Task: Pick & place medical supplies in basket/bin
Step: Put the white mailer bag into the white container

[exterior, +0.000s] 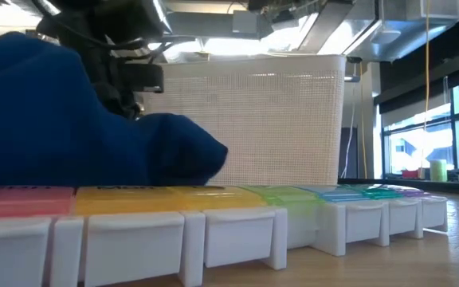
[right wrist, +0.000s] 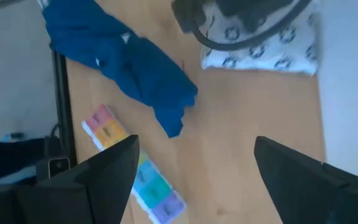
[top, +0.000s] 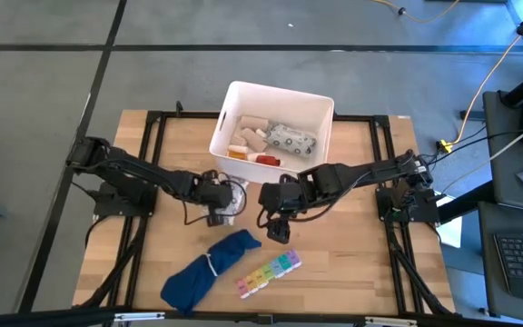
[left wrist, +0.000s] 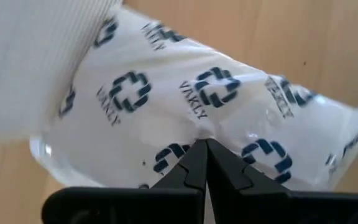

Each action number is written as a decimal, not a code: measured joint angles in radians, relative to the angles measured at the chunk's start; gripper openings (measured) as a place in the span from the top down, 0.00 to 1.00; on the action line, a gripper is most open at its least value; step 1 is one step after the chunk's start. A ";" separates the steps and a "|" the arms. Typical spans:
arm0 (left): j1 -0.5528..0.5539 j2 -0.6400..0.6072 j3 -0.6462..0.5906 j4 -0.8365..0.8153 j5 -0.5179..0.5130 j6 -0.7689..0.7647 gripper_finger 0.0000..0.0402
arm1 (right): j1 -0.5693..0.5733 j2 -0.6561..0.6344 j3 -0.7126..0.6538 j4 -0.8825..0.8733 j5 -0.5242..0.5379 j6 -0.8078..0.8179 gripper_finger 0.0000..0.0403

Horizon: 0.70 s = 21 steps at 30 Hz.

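Note:
A grey-patterned white packet (top: pixel 235 196) (left wrist: pixel 166 106) lies on the table just in front of the white tub (top: pixel 229 102) (exterior: pixel 253 119). My left gripper (top: pixel 220 203) (left wrist: pixel 205 149) is shut on it. My right gripper (top: pixel 280 229) (right wrist: pixel 194 180) hangs open over bare wood, between the packet and the rainbow pill organizer (top: pixel 269 272) (right wrist: pixel 135 171) (exterior: pixel 213 223). The tub holds gauze rolls (top: pixel 249 127), another patterned packet (top: pixel 291 138) and an orange-and-white item (top: pixel 252 156). My left gripper pinches the packet between its two fingertips at a raised crease near the middle of its printed face (left wrist: pixel 199 129), coming from above. Whether the packet is off the table cannot be told.
A blue cloth bundle (top: pixel 209 269) (right wrist: pixel 129 68) (exterior: pixel 70 119) lies near the table's front edge, left of the pill organizer. The tub's tall near wall (top: pixel 261 163) stands right behind both grippers. Black frame rails (top: pixel 152 163) run along the table's sides.

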<state>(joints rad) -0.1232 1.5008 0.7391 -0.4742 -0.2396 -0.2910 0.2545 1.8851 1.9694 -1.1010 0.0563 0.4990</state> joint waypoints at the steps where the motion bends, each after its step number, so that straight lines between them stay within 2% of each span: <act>1: -0.002 0.015 0.000 0.021 -0.012 0.024 0.99 | 0.003 0.000 -0.015 0.004 0.000 0.018 0.21; 7: -0.013 0.022 0.000 0.126 -0.002 0.043 0.99 | 0.004 0.001 -0.162 0.151 -0.014 0.105 0.21; 10: -0.020 -0.021 0.025 0.075 -0.031 -0.007 0.99 | 0.002 0.002 -0.242 0.256 -0.029 0.150 0.21; 14: -0.018 -0.101 0.080 -0.013 -0.016 -0.037 0.99 | -0.011 0.002 -0.338 0.344 -0.034 0.219 0.21; 21: -0.033 -0.201 0.108 -0.211 -0.017 -0.146 0.99 | -0.022 0.001 -0.476 0.640 -0.032 0.329 0.21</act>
<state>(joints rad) -0.1564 1.2995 0.8474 -0.6849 -0.2563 -0.4374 0.2329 1.8856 1.4930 -0.4614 0.0238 0.8282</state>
